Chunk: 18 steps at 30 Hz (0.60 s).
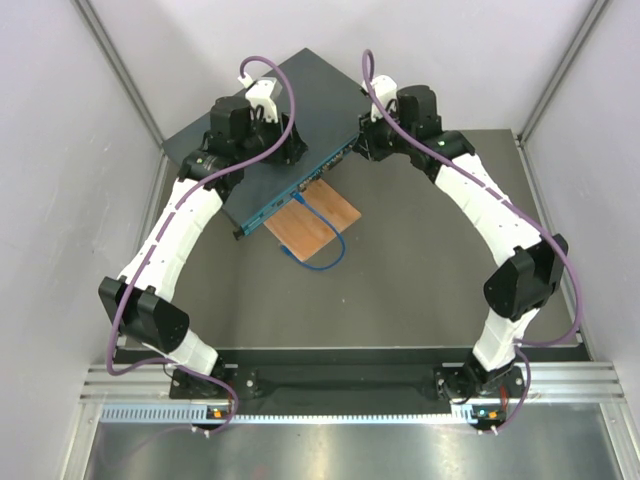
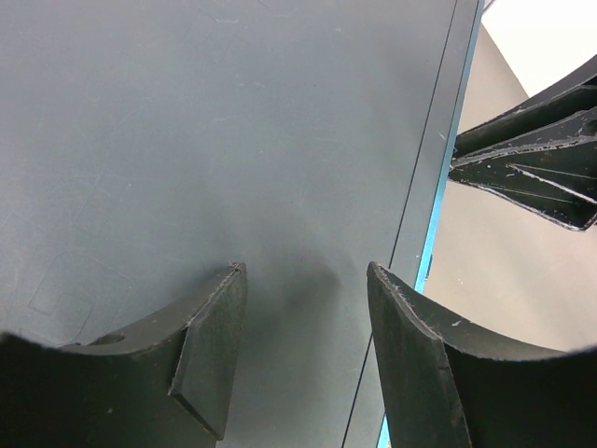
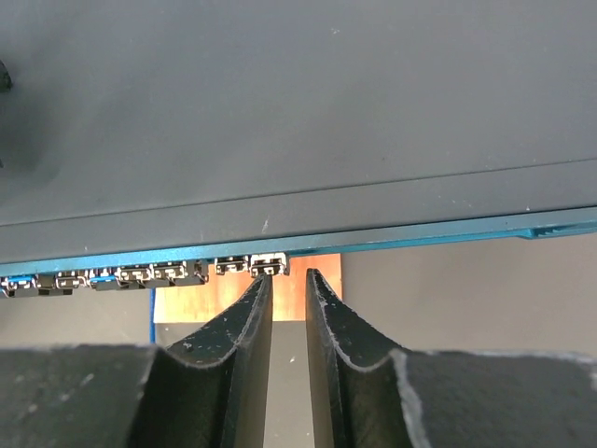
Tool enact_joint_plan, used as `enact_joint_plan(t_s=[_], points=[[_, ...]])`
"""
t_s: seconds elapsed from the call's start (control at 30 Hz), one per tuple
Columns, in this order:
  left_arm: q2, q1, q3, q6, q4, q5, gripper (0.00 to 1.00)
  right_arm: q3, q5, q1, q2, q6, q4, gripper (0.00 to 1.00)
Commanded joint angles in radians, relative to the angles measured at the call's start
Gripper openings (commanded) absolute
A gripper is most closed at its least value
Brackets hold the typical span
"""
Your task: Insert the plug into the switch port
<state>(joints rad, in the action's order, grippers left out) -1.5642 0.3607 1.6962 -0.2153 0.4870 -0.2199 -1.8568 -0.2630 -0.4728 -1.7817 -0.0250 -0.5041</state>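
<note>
Right fingers, hidden overhead, stand narrowly apart before the switch.

Wooden board and blue cable just before switch ports.

A thin orange-brown wooden board lies flat on the dark grey surface, near its middle and skewed to its edges. Pale walls enclose three sides. A ribbed aluminium rail spans the near edge.
</note>
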Motion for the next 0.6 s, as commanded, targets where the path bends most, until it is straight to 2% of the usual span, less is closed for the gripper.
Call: enact_joint_plan(t_s=[0.0, 0.57], points=[[-0.023, -0.006, 0.000, -0.012, -0.005, -0.009, 0.59, 0.007, 0.030, -0.006, -0.011, 0.019, 0.229, 0.19], [-0.054, -0.023, 0.011, -0.032, -0.002, -0.021, 0.59, -0.096, 0.004, -0.027, -0.099, 0.053, 0.292, 0.06]])
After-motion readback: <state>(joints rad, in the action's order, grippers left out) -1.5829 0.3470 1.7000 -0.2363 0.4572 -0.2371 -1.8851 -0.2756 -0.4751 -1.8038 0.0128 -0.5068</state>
